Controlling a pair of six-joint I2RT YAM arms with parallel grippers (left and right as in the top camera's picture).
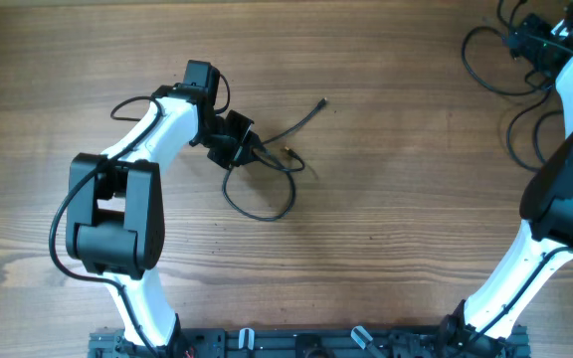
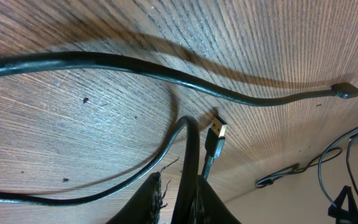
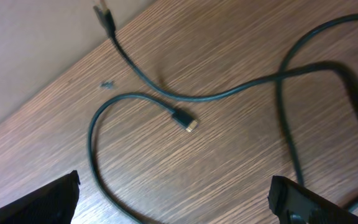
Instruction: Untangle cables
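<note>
1. Wood table (image 1: 396, 199), everything sits on it.
2. Left arm (image 1: 137, 169) reaches toward mid-table. Right arm (image 1: 565, 179) stretches up to the far right corner.
3. Right claw (image 3: 174, 186): gaping wide, holding nothing, with the table below it.
4. Left claw (image 2: 173, 186): fingers nearly together, and a strand runs right down into the gap, so it looks pinched.
5. One cable (image 2: 135, 64) loops on the table just beside the left claw. The other cables (image 3: 229, 93) lie loose under the right claw, well apart from the first.
6. A gold USB plug (image 2: 217, 129) sits just beside the left fingers, and another plug (image 3: 185, 121) lies under the right claw.
</note>
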